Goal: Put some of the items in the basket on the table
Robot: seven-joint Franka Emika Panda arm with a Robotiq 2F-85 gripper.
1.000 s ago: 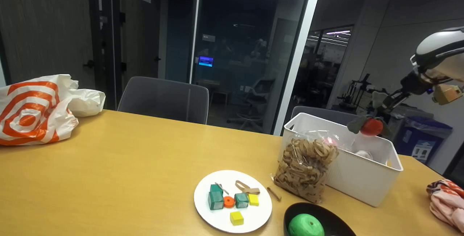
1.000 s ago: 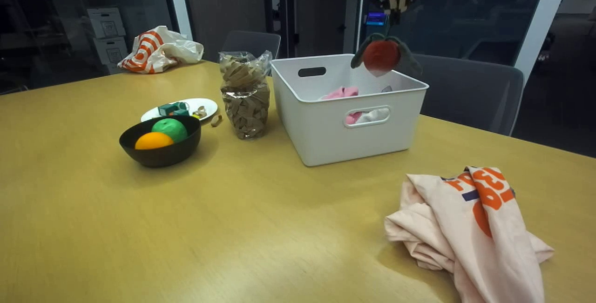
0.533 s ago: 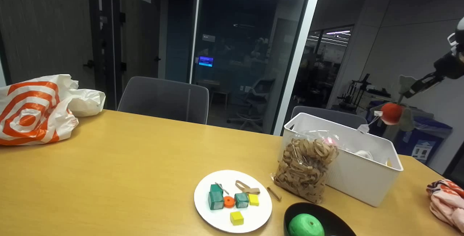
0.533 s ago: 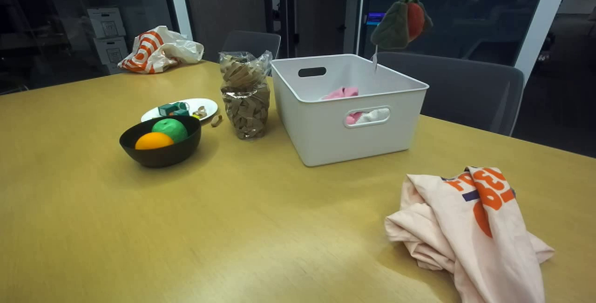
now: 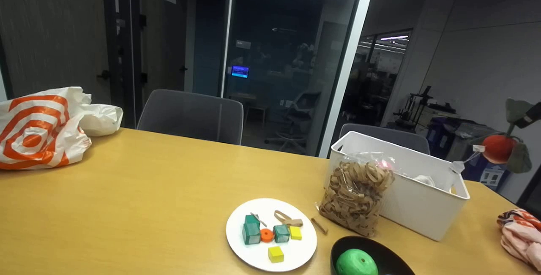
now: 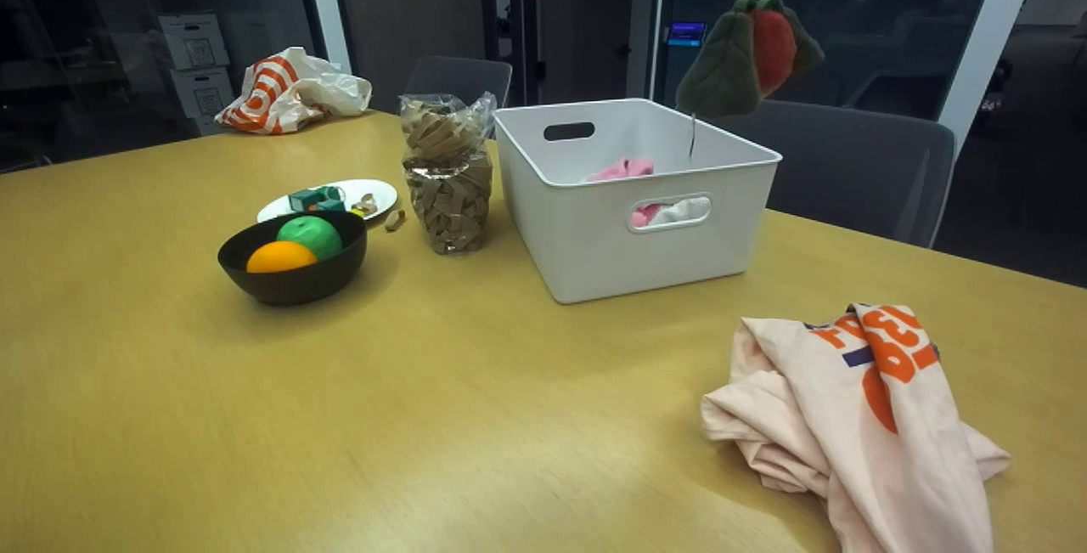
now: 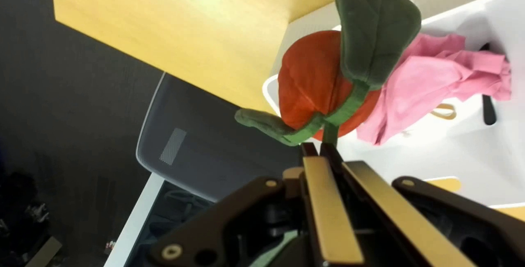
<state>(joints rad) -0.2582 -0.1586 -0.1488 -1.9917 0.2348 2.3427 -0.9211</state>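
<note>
Nearest the wrist camera, find the gripper [image 7: 319, 149] brought almost fully together, with only a thin green stem [image 7: 330, 133] nipped at the tips. From that stem, see the red round object [image 7: 312, 68] hanging aloft, above rim height, near one corner of the white basket [image 6: 586, 256]. Over the opening or just outside: cannot tell.

Judge the step in hand as the carry, set-down not yet done. Read the task, most likely, as out of the basket and onto the table [image 6: 408, 417]. Next, move well past the basket's rim without snagging the dangling white tag [image 5: 457, 166], lower beside the basket until resting on the wood, and only then let go.

As for looks: soft, plush-like, orange-red and rounded, creased toward the stem, flanked by floppy dark green leaves [image 7: 375, 25]. Likely to squash and sway a little on landing rather than roll far.

Inside the basket, note a crumpled pink cloth [image 7: 434, 74] and a slim black thing [image 7: 489, 111]. Just beside the basket's long wall, upright on the table, see the clear bag of tan-brown pieces [image 5: 357, 194], possibly an item done; touching the wall or not, cannot tell. Farther from the basket on that same side, find the black bowl [image 6: 331, 281] and the white plate [image 5: 296, 251]; well apart from the basket, at the far stretch of table, the orange-and-white plastic bag [image 6: 293, 94].
</note>
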